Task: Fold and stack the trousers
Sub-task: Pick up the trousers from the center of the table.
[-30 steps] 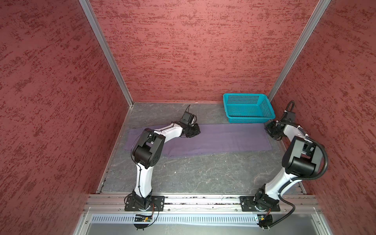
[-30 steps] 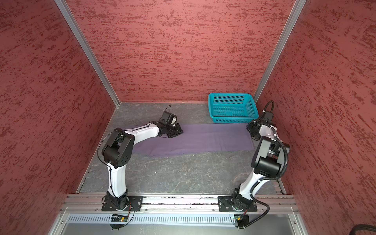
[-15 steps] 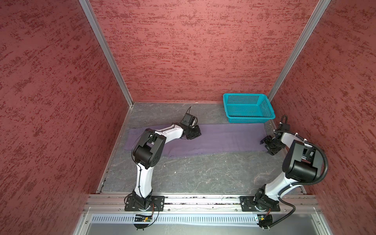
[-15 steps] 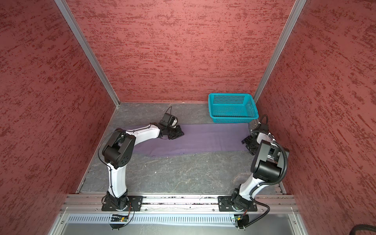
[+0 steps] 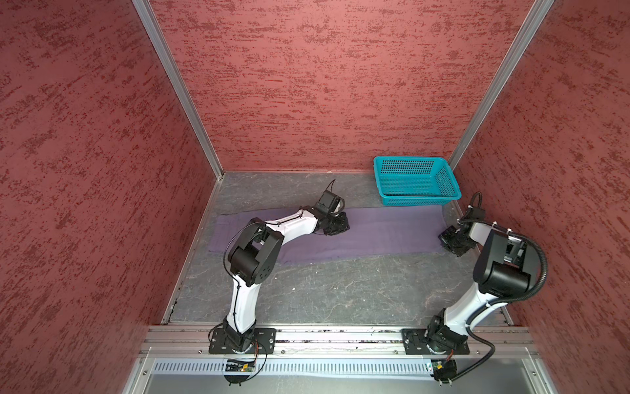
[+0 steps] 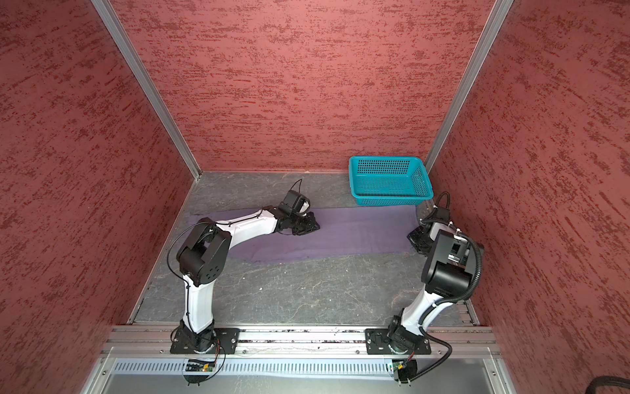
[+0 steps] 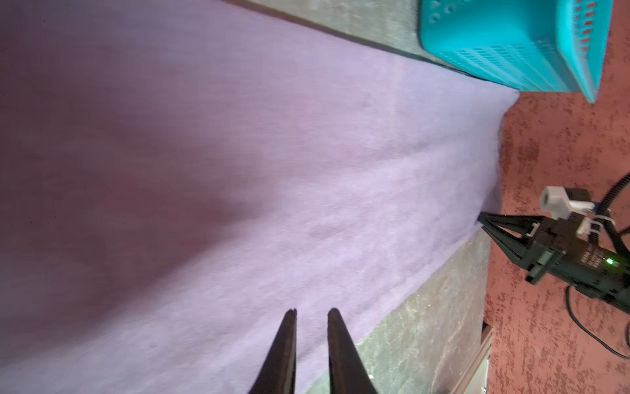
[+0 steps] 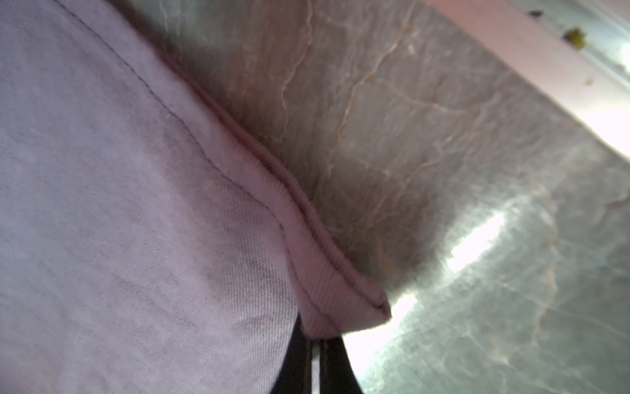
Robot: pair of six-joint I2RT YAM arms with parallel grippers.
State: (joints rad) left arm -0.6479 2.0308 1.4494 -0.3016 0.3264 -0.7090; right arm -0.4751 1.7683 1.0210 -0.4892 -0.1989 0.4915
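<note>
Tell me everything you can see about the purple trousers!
The trousers are soft lavender-grey cloth, laid flat in a long strip across the grey table, close to the basket. A stitched hem runs along one end. The right gripper is shut on that hem's corner, which is raised a little. The left gripper is over the middle, jaws slightly apart.

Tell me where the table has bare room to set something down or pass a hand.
Widest free patch: bare table between the near edge of the trousers and the front rail. A narrower strip lies between trousers and back wall, left of the teal basket. Crowded: the right end, where basket, trouser hem and right gripper meet.
</note>
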